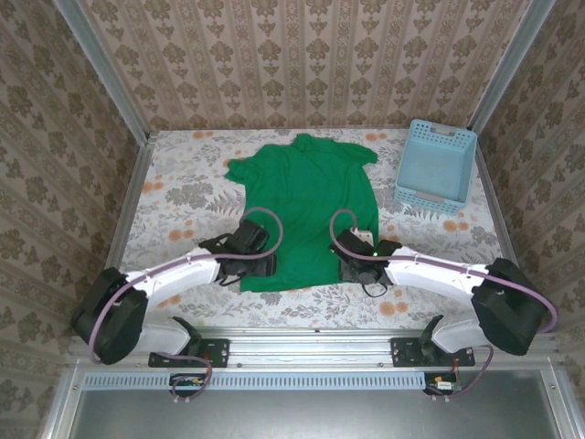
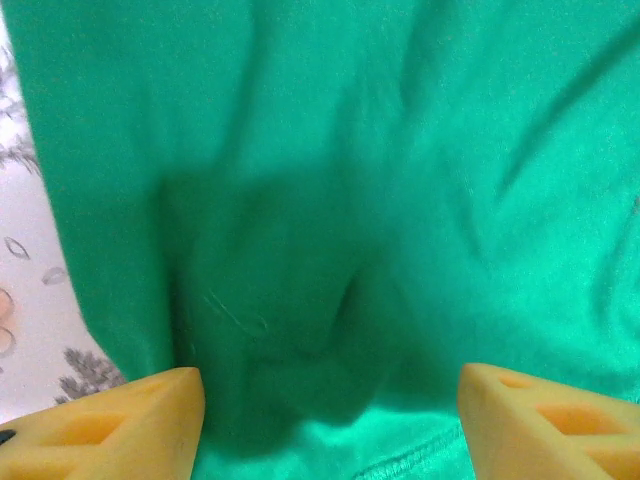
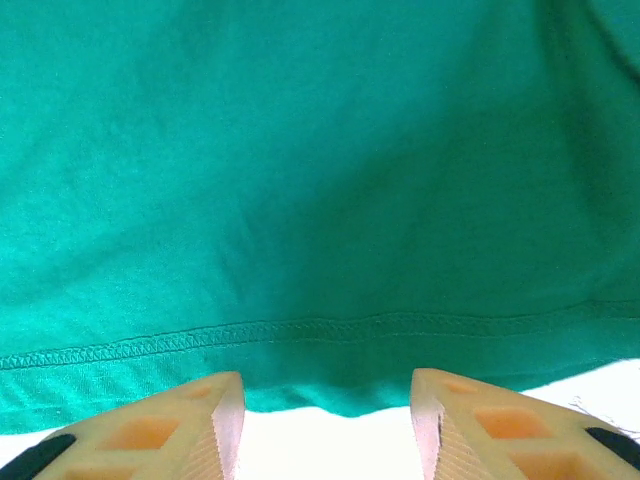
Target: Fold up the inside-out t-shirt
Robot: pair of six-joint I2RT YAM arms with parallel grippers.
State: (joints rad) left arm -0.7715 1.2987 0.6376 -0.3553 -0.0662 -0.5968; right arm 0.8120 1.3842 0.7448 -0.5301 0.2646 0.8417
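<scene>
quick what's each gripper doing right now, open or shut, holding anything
left gripper: open over the shirt, holding nothing
right gripper: open at the shirt's hem, holding nothing

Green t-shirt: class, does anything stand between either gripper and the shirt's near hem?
Nothing visible does. The left gripper, open, hangs over the t-shirt; the right gripper, open, sits right at its stitched hem. The blue basket stands apart at the table's far right.
</scene>
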